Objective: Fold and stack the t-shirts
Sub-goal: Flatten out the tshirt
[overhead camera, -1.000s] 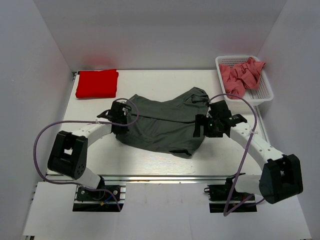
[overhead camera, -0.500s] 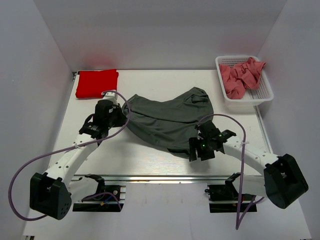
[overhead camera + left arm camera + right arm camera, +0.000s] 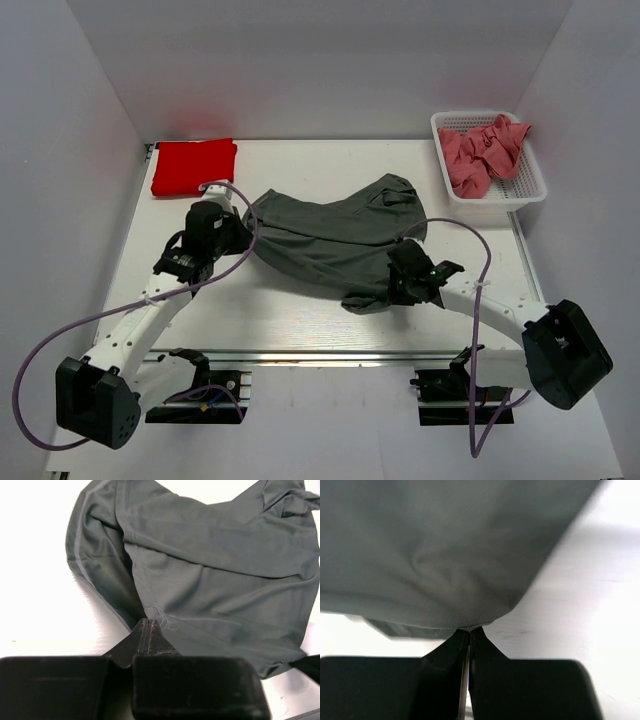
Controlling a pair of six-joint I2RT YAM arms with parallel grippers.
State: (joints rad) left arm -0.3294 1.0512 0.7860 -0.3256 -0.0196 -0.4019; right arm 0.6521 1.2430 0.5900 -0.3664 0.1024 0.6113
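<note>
A dark grey t-shirt (image 3: 330,240) lies crumpled across the middle of the table. My left gripper (image 3: 243,232) is shut on its left edge; the left wrist view shows the pinched cloth (image 3: 150,611) fanning out from the gripper (image 3: 148,621). My right gripper (image 3: 393,283) is shut on the shirt's near right edge, with fabric (image 3: 445,560) bunched just above the gripper (image 3: 470,629). A folded bright red t-shirt (image 3: 194,166) lies flat at the back left. Dusty pink t-shirts (image 3: 482,151) are heaped in the basket.
A white mesh basket (image 3: 530,190) stands at the back right corner of the white table (image 3: 290,320). White walls enclose the table on three sides. Purple cables loop off both arms.
The right gripper moved toward the near edge of the grey shirt and shut on it. The left arm rose with its pinch of cloth, stretching the shirt.
</note>
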